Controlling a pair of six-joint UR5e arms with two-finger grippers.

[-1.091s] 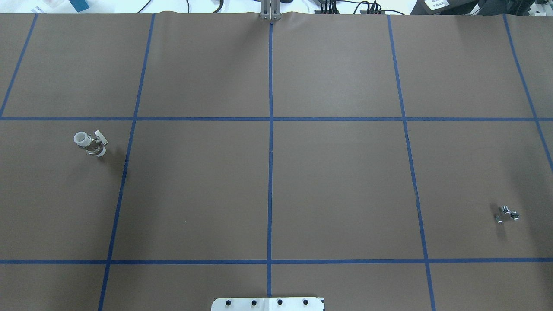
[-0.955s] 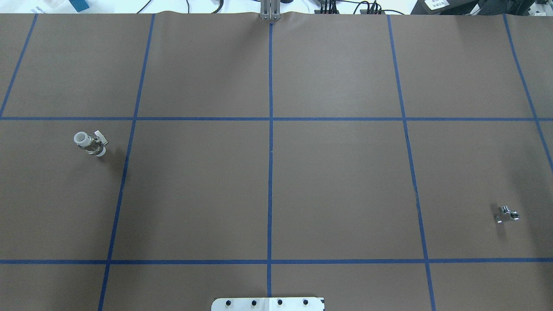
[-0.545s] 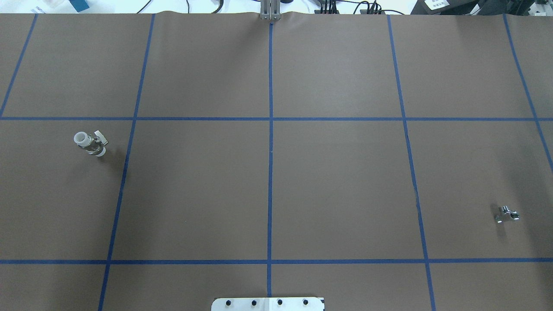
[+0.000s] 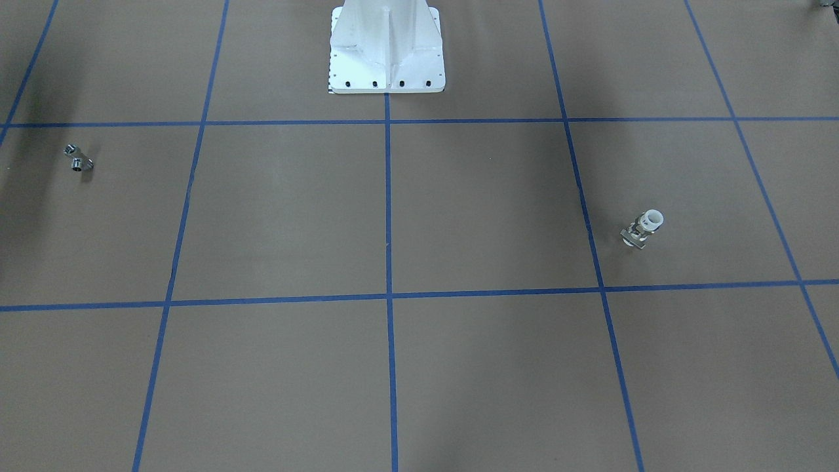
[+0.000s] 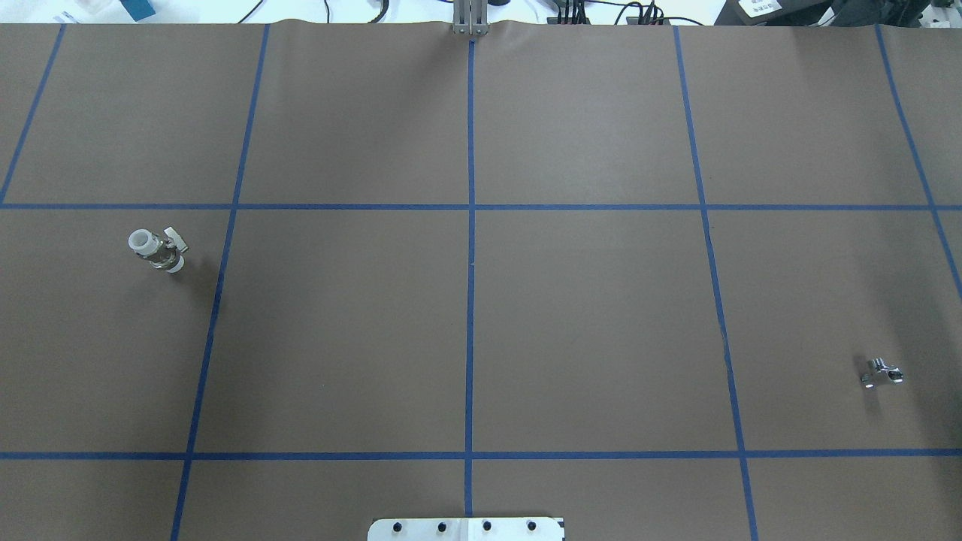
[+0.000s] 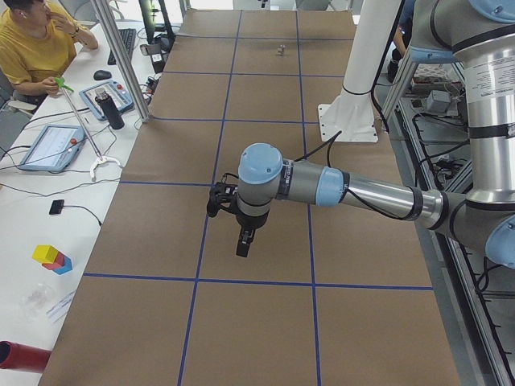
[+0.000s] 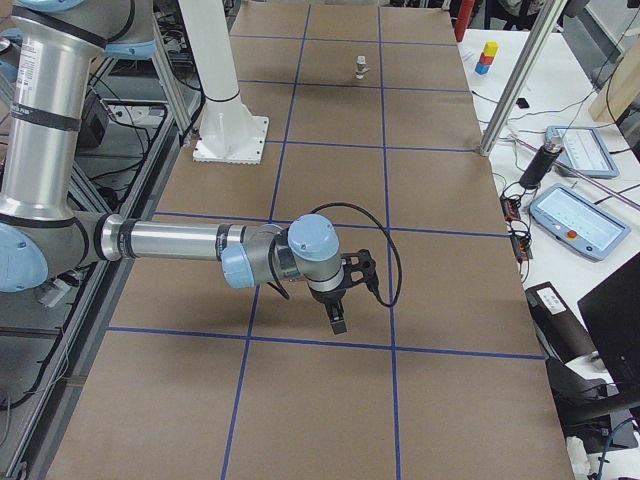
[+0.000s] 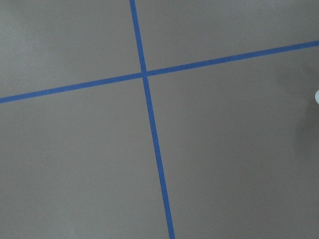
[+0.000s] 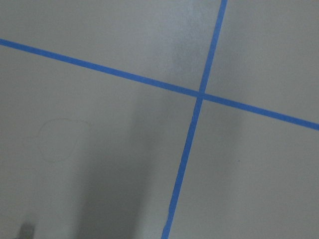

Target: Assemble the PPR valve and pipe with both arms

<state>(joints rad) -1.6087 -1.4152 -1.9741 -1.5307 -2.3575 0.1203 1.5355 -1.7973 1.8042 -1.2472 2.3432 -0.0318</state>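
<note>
The PPR valve [image 5: 156,250], with a white collar and a silvery body, stands on the brown mat at the left; it also shows in the front view [image 4: 643,229] and far off in the right view [image 7: 361,66]. The pipe [image 5: 880,373], a small chrome bent fitting, lies at the right; it also shows in the front view [image 4: 78,158] and far off in the left view [image 6: 281,50]. The left gripper [image 6: 241,251] hangs above the mat. The right gripper [image 7: 339,325] hangs above the mat too. Both show only in the side views, so I cannot tell if they are open or shut.
The white bolted pedestal [image 4: 387,59] stands at the robot's edge of the mat. Blue tape lines divide the mat into squares. An operator [image 6: 32,40] sits at a side desk with tablets [image 6: 52,145]. Aluminium posts [image 7: 520,80] stand at the far edge.
</note>
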